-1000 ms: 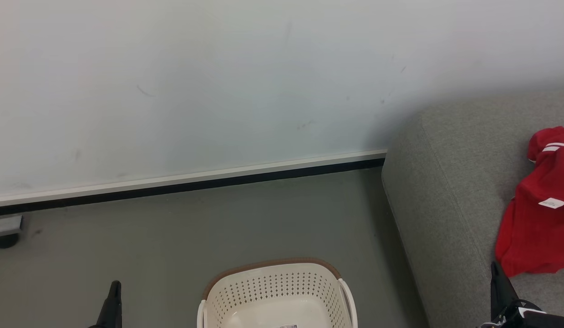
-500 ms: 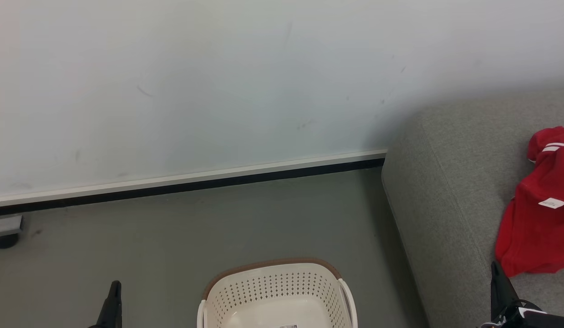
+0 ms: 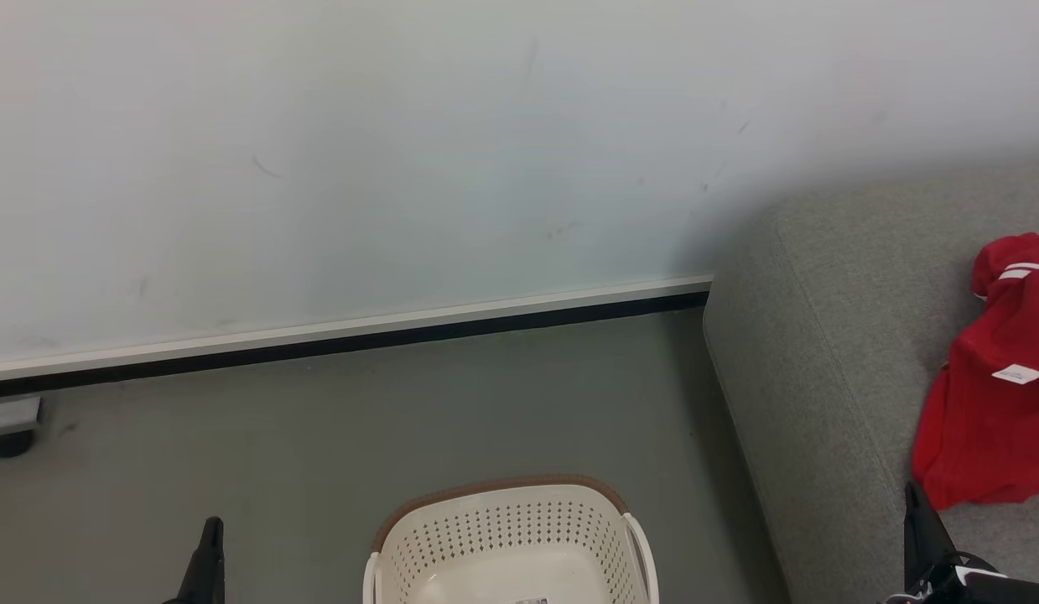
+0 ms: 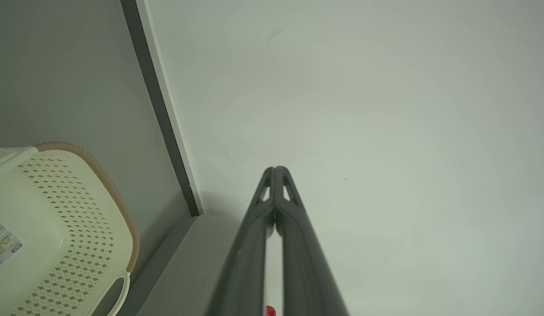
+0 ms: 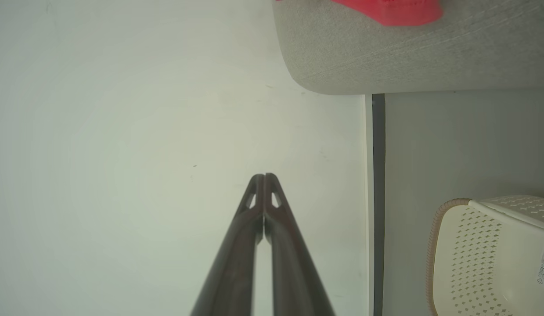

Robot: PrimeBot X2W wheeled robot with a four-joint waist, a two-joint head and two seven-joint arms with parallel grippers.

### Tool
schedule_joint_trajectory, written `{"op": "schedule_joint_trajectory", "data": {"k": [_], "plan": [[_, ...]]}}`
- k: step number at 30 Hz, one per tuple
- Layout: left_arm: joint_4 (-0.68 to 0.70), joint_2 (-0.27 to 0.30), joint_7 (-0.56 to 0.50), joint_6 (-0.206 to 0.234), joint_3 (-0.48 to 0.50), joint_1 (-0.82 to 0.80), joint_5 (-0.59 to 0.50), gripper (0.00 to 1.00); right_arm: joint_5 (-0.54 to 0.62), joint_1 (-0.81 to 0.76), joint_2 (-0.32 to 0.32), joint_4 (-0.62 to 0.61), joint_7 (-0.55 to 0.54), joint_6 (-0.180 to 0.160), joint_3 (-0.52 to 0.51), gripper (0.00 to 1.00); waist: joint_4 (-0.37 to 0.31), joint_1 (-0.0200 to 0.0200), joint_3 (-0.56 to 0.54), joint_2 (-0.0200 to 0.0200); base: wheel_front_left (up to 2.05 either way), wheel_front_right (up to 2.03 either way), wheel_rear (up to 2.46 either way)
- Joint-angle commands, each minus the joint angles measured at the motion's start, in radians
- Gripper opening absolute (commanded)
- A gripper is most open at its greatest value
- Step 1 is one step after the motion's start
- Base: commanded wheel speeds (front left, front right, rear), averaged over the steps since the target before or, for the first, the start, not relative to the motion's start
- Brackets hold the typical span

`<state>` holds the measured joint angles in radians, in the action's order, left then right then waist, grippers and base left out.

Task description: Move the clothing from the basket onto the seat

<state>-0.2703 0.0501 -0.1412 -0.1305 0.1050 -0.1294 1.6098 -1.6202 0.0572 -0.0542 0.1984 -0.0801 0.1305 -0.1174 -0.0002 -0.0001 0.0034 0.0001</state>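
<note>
The red clothing [image 3: 997,394] with white stripes and a white label lies on the grey seat [image 3: 829,352] at the right; a red edge of the clothing [image 5: 394,11] on the seat [image 5: 386,57] shows at the top of the right wrist view. The cream basket [image 3: 511,545] with its brown rim stands on the floor at bottom centre, and only a sticker shows on its bottom. The basket [image 4: 56,228] lies right of my left gripper [image 4: 275,169], which is shut and empty. My right gripper [image 5: 264,176] is shut and empty too, with the basket [image 5: 491,254] to its left. In the head view the left gripper [image 3: 210,527] rises at bottom left and the right gripper [image 3: 911,491] just below the clothing.
A pale wall with a white and black skirting [image 3: 343,340] runs behind the grey floor [image 3: 318,436]. A grey wheeled foot [image 3: 7,424] sits at the far left by the wall.
</note>
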Motion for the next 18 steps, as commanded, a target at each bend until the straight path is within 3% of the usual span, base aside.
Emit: {"op": "schedule_joint_trajectory", "data": {"k": [1,18], "plan": [[-0.001,-0.001,-0.005,-0.003,0.003,-0.01,0.003,0.0,0.0,0.009,0.003,-0.002,-0.004,0.0,-0.002,0.0,0.0,0.0001,0.0,-0.0001,0.0,0.0,0.0],[-0.001,-0.001,-0.005,-0.003,0.003,-0.01,0.003,0.0,0.001,0.009,0.004,-0.002,-0.005,0.0,-0.003,0.0,0.0,0.0001,0.0,-0.0001,0.0,0.0,0.0]]}}
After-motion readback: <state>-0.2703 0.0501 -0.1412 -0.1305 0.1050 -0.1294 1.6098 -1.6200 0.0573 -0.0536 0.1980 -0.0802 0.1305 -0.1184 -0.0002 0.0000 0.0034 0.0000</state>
